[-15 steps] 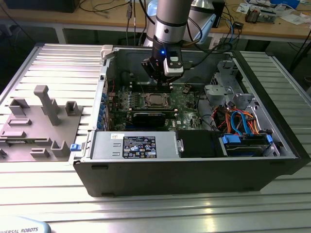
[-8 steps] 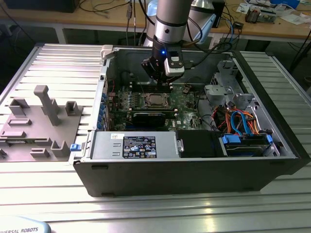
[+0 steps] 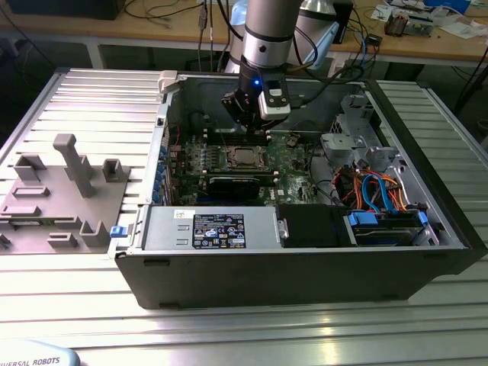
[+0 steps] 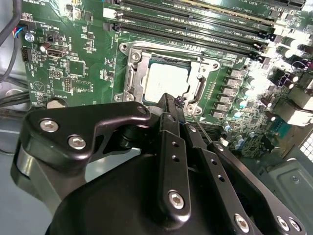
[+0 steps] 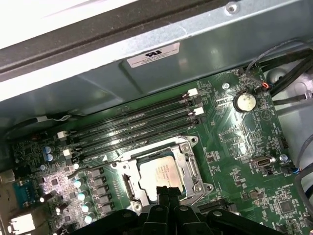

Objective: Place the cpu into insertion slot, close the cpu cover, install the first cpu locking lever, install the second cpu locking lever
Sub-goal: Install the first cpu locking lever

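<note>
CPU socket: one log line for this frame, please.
cpu: seated in insertion slot | cpu cover: down over it | hand: shut, empty, tips at socket edge

Ribbed aluminium table (image 3: 252,335) across the foreground, bright under strong overhead light. Grey holder block (image 3: 57,194) on it at the exterior view's left. Behind, long wooden bench (image 3: 152,29) with cables (image 3: 171,11) and small parts. Beneath the bench, dark shadow; floor hidden.
</note>
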Controlling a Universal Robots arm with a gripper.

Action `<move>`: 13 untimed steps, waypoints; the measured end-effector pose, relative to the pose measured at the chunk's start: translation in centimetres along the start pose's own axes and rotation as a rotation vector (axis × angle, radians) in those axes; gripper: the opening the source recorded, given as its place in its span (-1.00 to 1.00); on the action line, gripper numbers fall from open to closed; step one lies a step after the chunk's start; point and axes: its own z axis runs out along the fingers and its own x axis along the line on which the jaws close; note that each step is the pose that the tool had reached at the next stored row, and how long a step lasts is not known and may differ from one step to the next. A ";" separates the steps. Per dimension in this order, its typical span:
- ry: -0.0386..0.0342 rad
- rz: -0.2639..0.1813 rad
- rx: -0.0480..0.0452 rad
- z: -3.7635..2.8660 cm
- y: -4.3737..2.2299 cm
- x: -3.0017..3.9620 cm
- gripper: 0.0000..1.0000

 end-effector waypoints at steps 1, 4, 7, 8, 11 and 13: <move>0.0001 -0.004 0.0003 0.00 0.00 0.00 -0.79; 0.0004 -0.020 0.0011 0.00 0.00 0.00 -0.79; 0.0005 -0.031 0.0016 0.00 0.00 0.00 -0.79; 0.0006 -0.037 0.0019 0.00 0.00 0.00 -0.79; 0.0008 -0.050 0.0026 0.00 0.00 0.00 -0.79; 0.0009 -0.058 0.0030 0.00 0.00 0.00 -0.79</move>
